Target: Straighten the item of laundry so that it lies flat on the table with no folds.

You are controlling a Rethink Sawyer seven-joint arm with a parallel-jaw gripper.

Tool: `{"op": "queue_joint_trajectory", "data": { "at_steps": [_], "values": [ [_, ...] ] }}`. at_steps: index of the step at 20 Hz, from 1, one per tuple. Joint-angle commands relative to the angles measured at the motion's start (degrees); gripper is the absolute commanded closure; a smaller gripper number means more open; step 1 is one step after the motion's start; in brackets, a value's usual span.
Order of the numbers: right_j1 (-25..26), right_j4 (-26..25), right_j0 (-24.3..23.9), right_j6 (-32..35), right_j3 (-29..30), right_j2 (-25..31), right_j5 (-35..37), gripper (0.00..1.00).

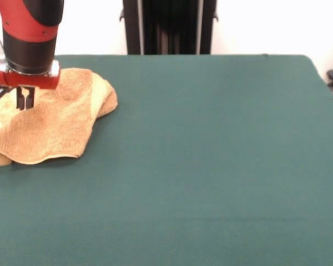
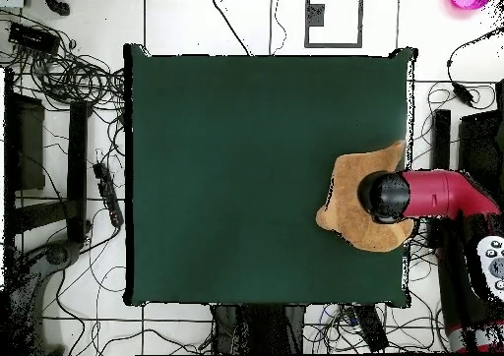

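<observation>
the golden-orange terry towel (image 1: 50, 124) lies bunched at one side edge of the dark green table (image 1: 211, 166), at the left of the front view and at the right edge in the overhead view (image 2: 359, 200), where part of it reaches the table's border. it is not flat: one side is doubled over itself, showing a rounded folded lobe toward the table's middle, and its near hem in the front view curls up off the felt with a pale edge showing. the red and black arm (image 1: 30, 39) comes down over the towel, and in the overhead view its dark wrist end covers the middle of the cloth. the gripper (image 1: 25, 100) points down at a tilt, its two thin black fingers (image 1: 20, 98) close together with only a narrow slit of towel colour between them (they look shut, or nearly so). the tips sit at the towel's surface, and whether they pinch any cloth cannot be told. the rest of the table's green cloth is smooth. behind the table stands the black pedestal (image 1: 169, 25).
</observation>
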Motion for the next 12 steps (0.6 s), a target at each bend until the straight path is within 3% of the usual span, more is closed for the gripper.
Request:
{"op": "queue_joint_trajectory", "data": {
  "at_steps": [1,7,12],
  "values": [
    [-0.92,3.27,3.64,-5.70,4.05,6.23,0.58,1.00],
    [-2.22,4.12,4.81,-6.74,2.51,5.27,4.31,1.00],
    [-3.03,5.22,3.91,-6.86,3.33,7.27,0.41,1.00]
  ]
}}
